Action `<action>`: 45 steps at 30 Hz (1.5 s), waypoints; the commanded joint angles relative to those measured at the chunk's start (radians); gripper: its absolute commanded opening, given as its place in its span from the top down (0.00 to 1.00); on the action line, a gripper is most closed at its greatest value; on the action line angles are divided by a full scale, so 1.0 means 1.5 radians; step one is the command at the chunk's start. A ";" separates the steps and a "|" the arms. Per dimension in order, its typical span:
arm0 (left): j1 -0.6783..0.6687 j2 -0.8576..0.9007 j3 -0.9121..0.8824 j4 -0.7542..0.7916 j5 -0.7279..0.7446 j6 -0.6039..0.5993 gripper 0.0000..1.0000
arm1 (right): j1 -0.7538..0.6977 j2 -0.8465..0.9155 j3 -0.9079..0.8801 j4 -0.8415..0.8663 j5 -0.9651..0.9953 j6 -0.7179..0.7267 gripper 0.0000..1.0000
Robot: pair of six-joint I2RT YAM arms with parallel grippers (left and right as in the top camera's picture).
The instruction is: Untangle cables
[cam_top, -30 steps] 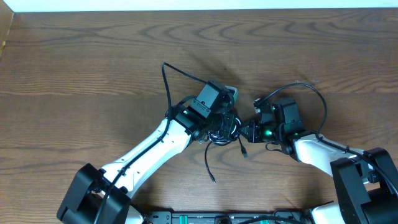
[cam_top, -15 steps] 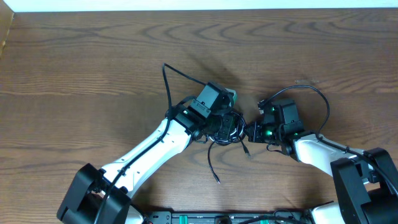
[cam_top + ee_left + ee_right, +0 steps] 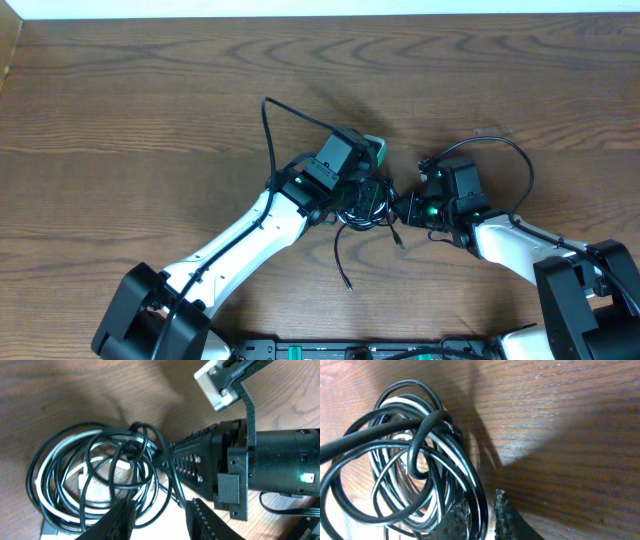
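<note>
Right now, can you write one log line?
cables: tangled | left tool: open above them | right tool: black cable between fingers, grip unclear

Left tool (image 3: 160, 516), right tool (image 3: 481, 512), tips close

Open dark brown wooden table (image 3: 150, 90) fills the upper half and far left of the overhead frame. At centre, the coiled bundle of thin black and white cables (image 3: 362, 205) is hemmed in, with the left gripper (image 3: 362, 190) at its upper left and the right gripper (image 3: 402, 208) close on its right. A loose black cable tail (image 3: 340, 262) crosses the lower centre.
</note>
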 commanded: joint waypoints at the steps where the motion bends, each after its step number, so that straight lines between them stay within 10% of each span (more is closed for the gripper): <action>1: -0.004 -0.004 0.001 0.009 0.007 0.006 0.61 | 0.002 0.006 -0.007 0.021 -0.083 -0.077 0.76; 22: -0.006 0.146 0.001 0.129 0.000 0.009 0.46 | -0.053 -0.053 -0.007 -0.087 0.034 -0.012 0.46; 30: -0.006 0.151 0.001 0.125 0.000 0.009 0.86 | -0.048 -0.053 -0.007 -0.086 0.039 -0.012 0.48; 45: -0.006 0.126 0.001 0.131 -0.113 0.021 0.65 | -0.045 -0.053 -0.007 -0.086 0.039 -0.012 0.48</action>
